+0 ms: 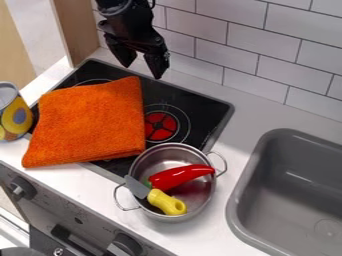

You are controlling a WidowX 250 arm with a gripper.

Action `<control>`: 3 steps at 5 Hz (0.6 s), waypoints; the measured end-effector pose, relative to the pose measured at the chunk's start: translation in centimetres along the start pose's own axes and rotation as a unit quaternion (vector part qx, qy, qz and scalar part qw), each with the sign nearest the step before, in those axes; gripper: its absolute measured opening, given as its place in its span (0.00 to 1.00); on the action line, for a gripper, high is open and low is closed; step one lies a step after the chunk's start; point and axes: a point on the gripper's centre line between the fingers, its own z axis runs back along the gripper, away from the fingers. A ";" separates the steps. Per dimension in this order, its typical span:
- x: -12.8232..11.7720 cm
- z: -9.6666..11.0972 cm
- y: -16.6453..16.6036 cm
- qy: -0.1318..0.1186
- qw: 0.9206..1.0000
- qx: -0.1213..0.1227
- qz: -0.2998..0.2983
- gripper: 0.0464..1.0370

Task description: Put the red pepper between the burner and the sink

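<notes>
The black gripper [141, 71] hangs over the back left part of the stove, its two fingertips apart and nothing between them. Below and to its right, the red pepper [182, 175] lies inside the steel pot [175, 154], its tip resting toward the pot's right rim. The burner [160, 126] glows red on the black stovetop, behind the pot. At the right is the grey sink [268, 150], with a strip of white counter between it and the stove.
A folded orange towel [90, 122] covers the left part of the stove. A yellow-handled knife [165, 201] lies in the pot beside the pepper. A can [13, 114] stands at the left edge. White tiles [257, 45] rise behind the counter.
</notes>
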 end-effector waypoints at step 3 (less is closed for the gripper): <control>-2.1 0.6 -2.3 0.039 0.997 -0.045 -0.057 0.96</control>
